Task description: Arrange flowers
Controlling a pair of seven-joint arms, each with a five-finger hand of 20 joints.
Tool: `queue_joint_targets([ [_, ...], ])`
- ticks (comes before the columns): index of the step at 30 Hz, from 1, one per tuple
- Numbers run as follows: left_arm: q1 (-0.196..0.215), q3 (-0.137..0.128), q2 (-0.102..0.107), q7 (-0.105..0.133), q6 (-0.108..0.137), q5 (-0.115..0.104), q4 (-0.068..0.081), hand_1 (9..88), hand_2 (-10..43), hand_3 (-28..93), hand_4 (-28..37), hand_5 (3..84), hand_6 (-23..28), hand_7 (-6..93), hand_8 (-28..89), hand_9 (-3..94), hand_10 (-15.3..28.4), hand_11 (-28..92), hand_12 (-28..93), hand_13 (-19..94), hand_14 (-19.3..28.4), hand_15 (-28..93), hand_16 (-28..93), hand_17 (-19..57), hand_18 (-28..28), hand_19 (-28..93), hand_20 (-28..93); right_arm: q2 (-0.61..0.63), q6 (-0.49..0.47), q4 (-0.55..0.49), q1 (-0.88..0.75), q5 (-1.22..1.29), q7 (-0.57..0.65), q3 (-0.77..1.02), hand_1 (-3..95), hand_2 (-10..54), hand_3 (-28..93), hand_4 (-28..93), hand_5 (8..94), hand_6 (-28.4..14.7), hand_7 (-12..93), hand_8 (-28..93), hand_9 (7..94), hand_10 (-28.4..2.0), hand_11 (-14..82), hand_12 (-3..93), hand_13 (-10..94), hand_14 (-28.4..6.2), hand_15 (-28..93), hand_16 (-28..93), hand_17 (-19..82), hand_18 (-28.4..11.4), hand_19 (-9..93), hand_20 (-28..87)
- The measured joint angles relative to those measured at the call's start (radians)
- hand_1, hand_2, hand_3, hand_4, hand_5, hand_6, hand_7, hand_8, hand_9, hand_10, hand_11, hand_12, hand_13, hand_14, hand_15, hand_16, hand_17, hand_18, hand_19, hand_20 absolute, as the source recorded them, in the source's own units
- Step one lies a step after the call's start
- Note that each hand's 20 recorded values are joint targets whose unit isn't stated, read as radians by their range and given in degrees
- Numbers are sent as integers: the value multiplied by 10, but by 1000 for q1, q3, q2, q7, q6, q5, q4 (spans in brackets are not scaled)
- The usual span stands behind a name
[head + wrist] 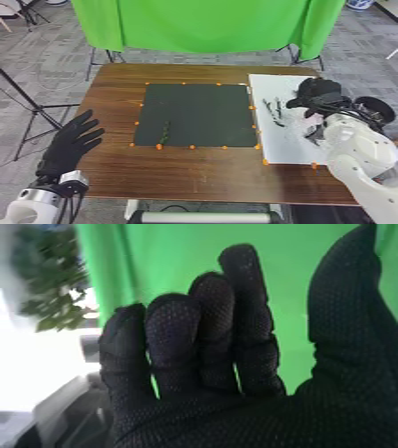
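On the table (178,175), the mat (197,110) is flanked at three o'clock by the sheet (280,150). At the sheet's one o'clock the right hand (318,94) is held part open, unladen; the left hand (67,147) is relaxed at nine. Dark stems (278,111) are laid on the sheet, the sprig (165,133) at the mat's seven o'clock. Each stem is best pinched lightly – leaves uncrushed.

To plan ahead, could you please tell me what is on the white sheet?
Dark stems lie on the white sheet near something pale I cannot identify; the right robot hand hides what is beneath.
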Motion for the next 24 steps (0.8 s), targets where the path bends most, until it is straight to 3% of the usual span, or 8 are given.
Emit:
queue_joint_targets([
  [12,8,-15,-1,-2,0,2,-1,257,-46,691,-242,266,26,206,-108,239,117,193,160,209,163,301,2,-96,229,429,84,37,-155,-97,-337,59,147,350,165,-95,775,-282,629,-27,372,-128,619,-141,620,431,583,-131,814,350,284,-221,855,464],
  [17,9,-18,-1,-2,0,2,-2,257,-46,690,-243,265,26,207,-108,239,116,192,159,209,163,301,2,-96,229,429,85,37,-215,-99,-405,85,170,372,165,-95,770,-283,637,-25,365,-126,626,-142,619,433,588,-131,815,350,287,-221,858,463],
  [24,14,-19,-3,-1,0,2,-4,256,-46,691,-242,265,26,206,-108,239,117,193,160,209,164,301,2,-96,229,429,85,18,-225,-85,-404,132,168,345,174,-95,774,-283,647,-24,361,-122,631,-140,621,432,592,-131,816,350,291,-222,861,462],
])
